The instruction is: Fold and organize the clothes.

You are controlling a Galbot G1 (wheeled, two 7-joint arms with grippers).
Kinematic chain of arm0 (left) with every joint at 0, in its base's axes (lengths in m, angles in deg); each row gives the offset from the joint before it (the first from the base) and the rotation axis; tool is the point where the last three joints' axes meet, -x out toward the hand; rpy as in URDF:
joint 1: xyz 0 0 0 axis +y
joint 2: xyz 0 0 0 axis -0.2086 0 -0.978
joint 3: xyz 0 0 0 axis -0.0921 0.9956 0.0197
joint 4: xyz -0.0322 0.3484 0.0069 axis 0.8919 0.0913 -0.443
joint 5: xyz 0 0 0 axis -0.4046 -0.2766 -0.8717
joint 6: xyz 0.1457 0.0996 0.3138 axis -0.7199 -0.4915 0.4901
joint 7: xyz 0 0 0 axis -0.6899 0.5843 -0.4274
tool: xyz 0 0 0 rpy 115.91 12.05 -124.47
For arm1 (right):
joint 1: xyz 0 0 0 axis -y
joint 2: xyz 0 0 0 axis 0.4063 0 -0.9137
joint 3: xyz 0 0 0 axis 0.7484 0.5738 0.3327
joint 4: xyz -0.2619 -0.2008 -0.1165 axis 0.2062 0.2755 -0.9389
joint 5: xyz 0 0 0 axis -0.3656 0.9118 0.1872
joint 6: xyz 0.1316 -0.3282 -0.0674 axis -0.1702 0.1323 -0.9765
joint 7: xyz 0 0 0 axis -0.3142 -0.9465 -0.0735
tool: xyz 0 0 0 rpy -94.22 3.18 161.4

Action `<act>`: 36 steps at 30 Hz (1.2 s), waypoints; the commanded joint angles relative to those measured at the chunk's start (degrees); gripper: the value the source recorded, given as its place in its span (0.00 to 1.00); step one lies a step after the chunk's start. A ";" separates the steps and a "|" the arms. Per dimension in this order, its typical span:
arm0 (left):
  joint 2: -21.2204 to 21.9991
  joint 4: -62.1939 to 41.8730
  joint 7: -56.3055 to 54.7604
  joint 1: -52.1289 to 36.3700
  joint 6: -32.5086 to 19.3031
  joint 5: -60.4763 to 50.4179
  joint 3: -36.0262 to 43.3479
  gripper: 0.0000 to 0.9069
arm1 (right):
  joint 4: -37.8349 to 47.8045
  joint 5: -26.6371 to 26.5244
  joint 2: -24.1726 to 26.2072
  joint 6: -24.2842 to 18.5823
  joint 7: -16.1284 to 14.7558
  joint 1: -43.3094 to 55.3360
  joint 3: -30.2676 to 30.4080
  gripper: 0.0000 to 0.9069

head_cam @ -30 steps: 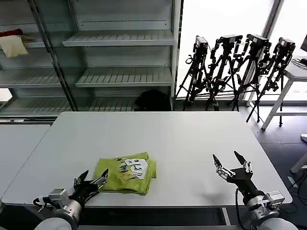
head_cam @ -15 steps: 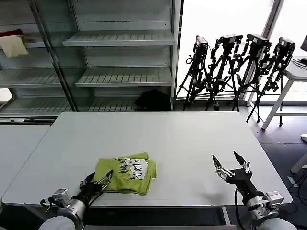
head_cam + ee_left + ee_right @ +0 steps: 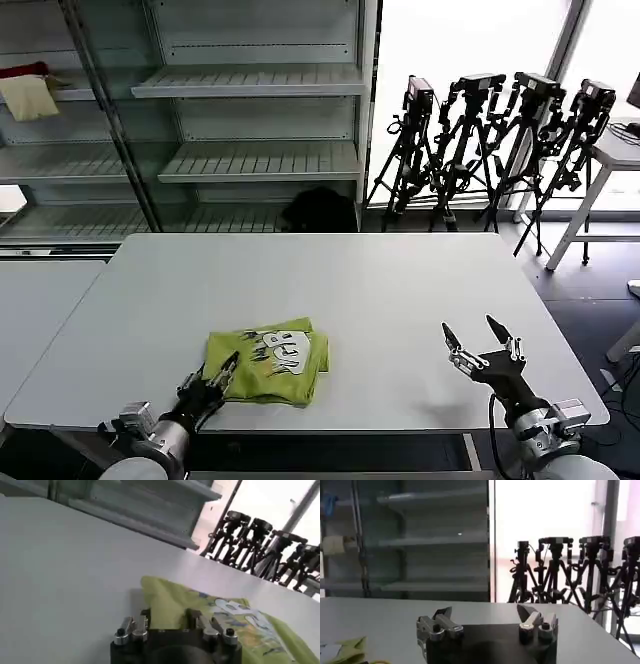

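The clothes are one lime yellow-green T-shirt (image 3: 268, 360), folded into a small rectangle with its white-and-dark print facing up, near the front edge of the white table (image 3: 330, 280). My left gripper (image 3: 215, 378) is at the shirt's near left corner. In the left wrist view the left gripper (image 3: 169, 617) is open, and the T-shirt (image 3: 220, 622) has its edge lying between the two fingers. My right gripper (image 3: 478, 345) hovers open over bare table at the front right, well apart from the shirt. The right wrist view shows the right gripper (image 3: 485, 612) with nothing between its fingers, and a corner of the T-shirt (image 3: 347, 647) off to one side.
Empty metal shelving (image 3: 250, 150) stands behind the table. A cream cloth with a red piece (image 3: 28, 92) lies on a shelf at the far left. Camera tripods (image 3: 500, 140) stand at the back right. A second table (image 3: 40, 300) adjoins on the left.
My left gripper has moved forward and to the right, from beside the shirt to its near left corner. The shirt's left edge has shifted slightly. The right arm has not moved.
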 commanded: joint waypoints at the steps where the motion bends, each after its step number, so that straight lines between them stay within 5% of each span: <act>1: -2.17 0.83 1.99 0.64 -6.10 -3.27 0.53 0.00 | -0.13 0.39 -0.11 0.04 -0.09 0.43 0.42 1.00; 8: -12.00 5.36 0.44 1.53 -6.59 -1.47 -5.49 0.00 | -0.05 0.29 -0.05 0.10 -0.05 1.67 0.84 1.00; 15: -23.75 6.99 -1.06 2.37 -3.66 5.07 -25.25 0.00 | 0.24 0.31 -0.40 0.55 0.06 4.14 2.45 1.00; 18: -30.15 3.76 3.32 2.33 -3.28 0.94 -33.49 0.00 | 0.37 0.18 -0.30 0.43 0.06 4.31 2.51 1.00; 22: -33.28 3.89 11.25 0.07 -5.77 -8.03 -37.84 0.00 | 0.76 0.15 -0.25 0.16 0.06 4.08 2.36 1.00; 27: -29.25 6.34 27.42 0.61 -11.16 -25.72 -22.89 0.00 | 0.13 0.43 -0.67 0.22 0.07 3.45 1.95 1.00; 31: -20.56 -8.04 29.57 -6.29 -18.85 -38.30 6.68 0.02 | -0.49 1.12 -1.44 0.34 0.16 3.06 2.01 1.00; 33: -16.82 -10.92 25.55 -9.95 -18.42 -42.18 13.28 0.77 | -0.69 1.45 -1.49 0.33 0.16 2.68 2.04 1.00; 34: -14.65 -10.55 21.92 -12.17 -17.57 -43.50 17.41 1.00 | -0.93 1.67 -1.51 0.47 0.20 2.50 2.12 1.00; 36: -13.19 -6.19 11.81 -14.71 -13.60 -43.83 24.79 1.00 | -1.31 2.05 -1.52 1.07 0.29 2.52 2.14 1.00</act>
